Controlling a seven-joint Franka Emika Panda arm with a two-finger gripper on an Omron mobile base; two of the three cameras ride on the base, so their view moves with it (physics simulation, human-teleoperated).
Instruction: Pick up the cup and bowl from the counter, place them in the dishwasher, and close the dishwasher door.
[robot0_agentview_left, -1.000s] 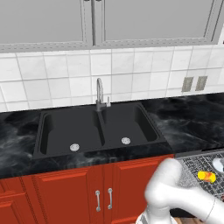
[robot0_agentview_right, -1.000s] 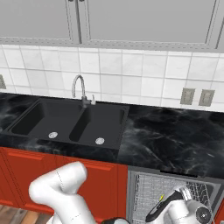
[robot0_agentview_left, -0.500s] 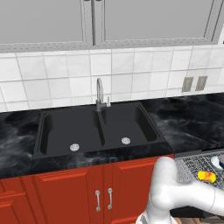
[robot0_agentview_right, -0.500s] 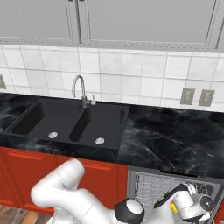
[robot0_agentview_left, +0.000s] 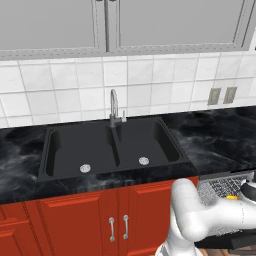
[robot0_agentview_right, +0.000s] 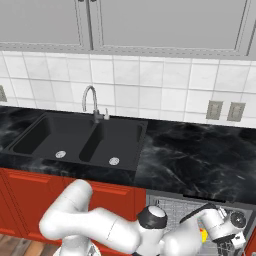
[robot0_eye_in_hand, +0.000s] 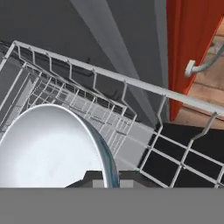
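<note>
- Bowl (robot0_eye_in_hand: 48, 148): pinched at its rim by the gripper (robot0_eye_in_hand: 107, 177), jaws nearly together on the thin wall. Rim runs up and away from the tips, cavity facing left in the hand view.
- Key relation: bowl hangs over the rack (robot0_eye_in_hand: 131, 131) inside the dishwasher (robot0_agentview_right: 200, 210), mesh directly behind and beyond it. Can't tell whether it touches the wires yet, so release height is a judgement call.
- Fingertips mostly cut off at the bottom of the hand view; exact contact not clear.
- Cup (robot0_agentview_right: 203, 235): a yellow sliver in the rack beside the wrist, seen from the right base view; also a yellow speck (robot0_agentview_left: 230, 197) from the left. Mostly hidden by the arm, so upright or lying — can't tell.
- Beyond the rack: dark tub wall, then a red cabinet (robot0_eye_in_hand: 188, 43) w/ silver handle (robot0_eye_in_hand: 203, 65).
- Door: not made out in any view; looks open since the rack is exposed.
- Farther: counter (robot0_agentview_right: 200, 160), sink (robot0_agentview_left: 112, 145), tap (robot0_agentview_left: 115, 107).
</note>
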